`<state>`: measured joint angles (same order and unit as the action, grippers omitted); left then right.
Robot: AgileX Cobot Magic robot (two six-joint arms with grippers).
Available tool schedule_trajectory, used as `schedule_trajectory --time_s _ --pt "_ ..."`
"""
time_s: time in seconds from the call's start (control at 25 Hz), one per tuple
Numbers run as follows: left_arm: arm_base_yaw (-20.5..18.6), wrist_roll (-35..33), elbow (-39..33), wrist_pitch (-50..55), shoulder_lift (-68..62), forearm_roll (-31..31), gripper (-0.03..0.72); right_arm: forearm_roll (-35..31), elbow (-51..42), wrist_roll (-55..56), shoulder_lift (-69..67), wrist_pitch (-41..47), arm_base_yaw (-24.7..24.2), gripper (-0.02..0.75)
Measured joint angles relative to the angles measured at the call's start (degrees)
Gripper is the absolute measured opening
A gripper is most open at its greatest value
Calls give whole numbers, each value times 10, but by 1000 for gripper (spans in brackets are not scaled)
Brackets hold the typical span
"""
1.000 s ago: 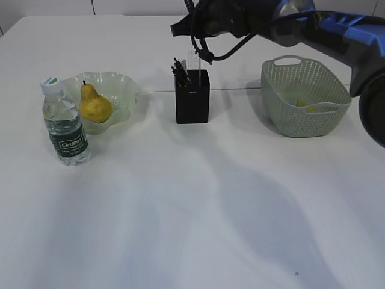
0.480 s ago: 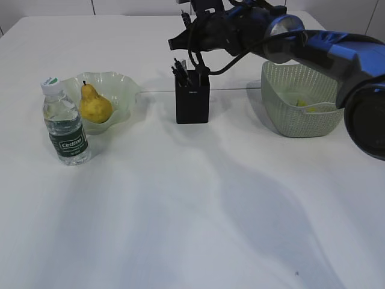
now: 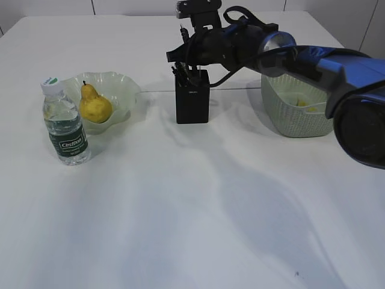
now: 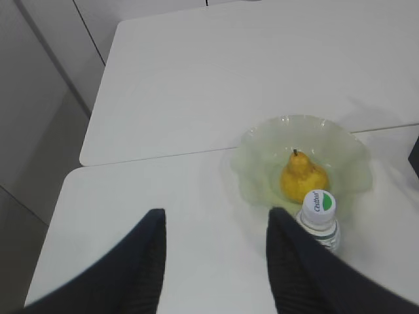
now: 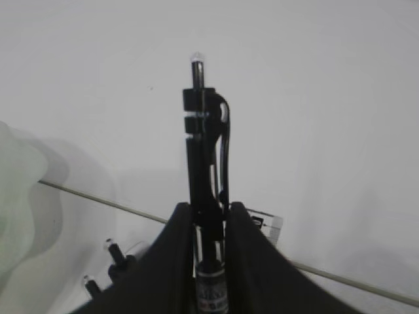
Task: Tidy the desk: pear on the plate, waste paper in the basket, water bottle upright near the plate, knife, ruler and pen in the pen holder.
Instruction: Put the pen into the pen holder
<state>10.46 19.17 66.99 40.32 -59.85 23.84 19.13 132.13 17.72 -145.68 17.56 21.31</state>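
Note:
My right gripper (image 5: pixel 208 208) is shut on a black pen (image 5: pixel 200 131) that points upward between the fingers. In the exterior view the right gripper (image 3: pixel 187 59) hangs just over the black pen holder (image 3: pixel 192 99), where dark handles (image 3: pixel 178 71) stick out. A clear ruler end (image 5: pixel 267 226) shows behind the right finger. The yellow pear (image 3: pixel 94 105) lies on the pale green plate (image 3: pixel 124 90), and the water bottle (image 3: pixel 65 123) stands upright beside it. My left gripper (image 4: pixel 216 219) hovers open and empty, high above the plate (image 4: pixel 262 144), pear (image 4: pixel 300 180) and bottle (image 4: pixel 319 209).
A green woven basket (image 3: pixel 301 114) stands right of the pen holder with yellowish paper (image 3: pixel 307 108) inside. The right arm (image 3: pixel 313 54) stretches over the basket. A seam between two tabletops runs behind the holder.
The right gripper has come down and a little forward with the pen, from above the pen holder to just over its rim. Nothing else has moved.

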Motion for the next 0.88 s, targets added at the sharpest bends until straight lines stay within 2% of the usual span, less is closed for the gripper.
schedule_trajectory --time_s 0.88 --pt "0 0 0 -18 0 0 347 -6 0 9 -5 0 0 119"
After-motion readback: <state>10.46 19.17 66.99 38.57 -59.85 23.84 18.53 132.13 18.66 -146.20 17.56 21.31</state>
